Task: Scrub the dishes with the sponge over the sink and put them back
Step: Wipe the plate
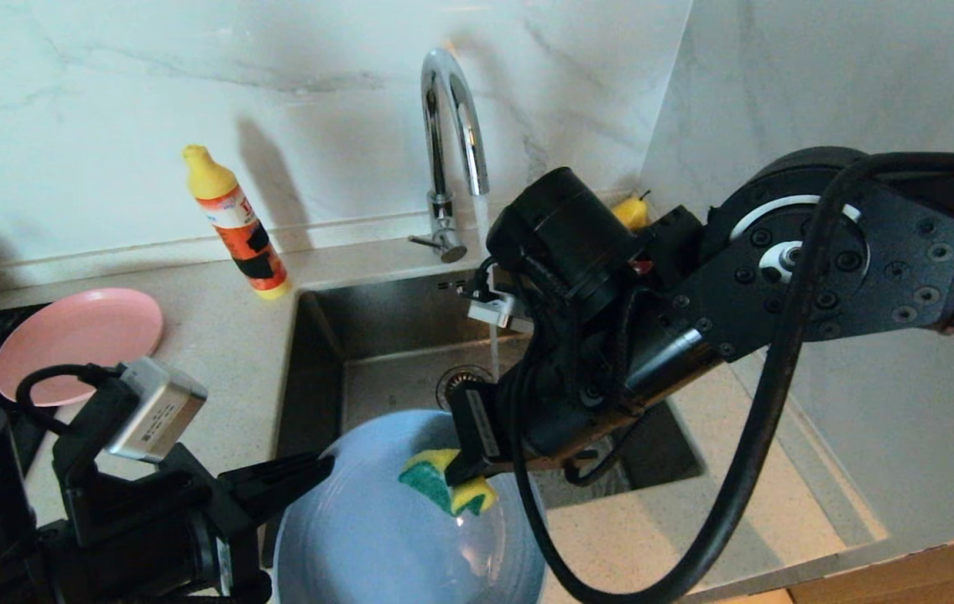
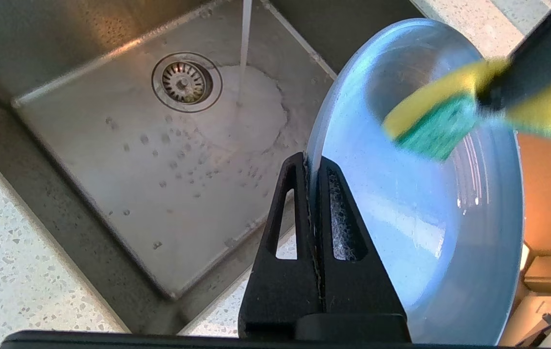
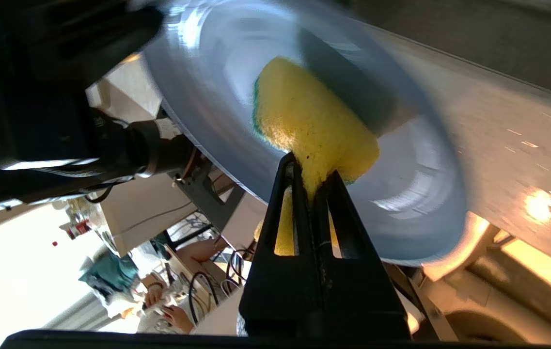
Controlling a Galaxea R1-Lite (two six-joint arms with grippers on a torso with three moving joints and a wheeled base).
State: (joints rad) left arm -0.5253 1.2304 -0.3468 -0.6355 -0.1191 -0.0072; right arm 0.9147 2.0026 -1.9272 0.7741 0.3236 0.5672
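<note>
A light blue plate [image 1: 376, 537] hangs tilted over the near edge of the sink [image 1: 376, 335]. My left gripper [image 1: 317, 470] is shut on its rim; in the left wrist view the rim of the plate [image 2: 401, 208] runs between the closed fingers of the left gripper [image 2: 311, 162]. My right gripper [image 1: 464, 470] is shut on the yellow sponge [image 1: 443, 491], whose green layer presses against the plate's inner face. In the right wrist view the sponge [image 3: 304, 121] lies on the blue plate [image 3: 416, 194] above the right gripper [image 3: 310, 169]. The pink plate [image 1: 78, 335] rests on the counter at the left.
Water runs from the chrome tap [image 1: 451, 151] onto the sink floor beside the drain strainer [image 2: 186, 82]. A yellow-capped orange bottle [image 1: 237, 222] stands on the counter left of the tap. A yellow pear [image 1: 632, 211] sits in the back corner behind my right arm.
</note>
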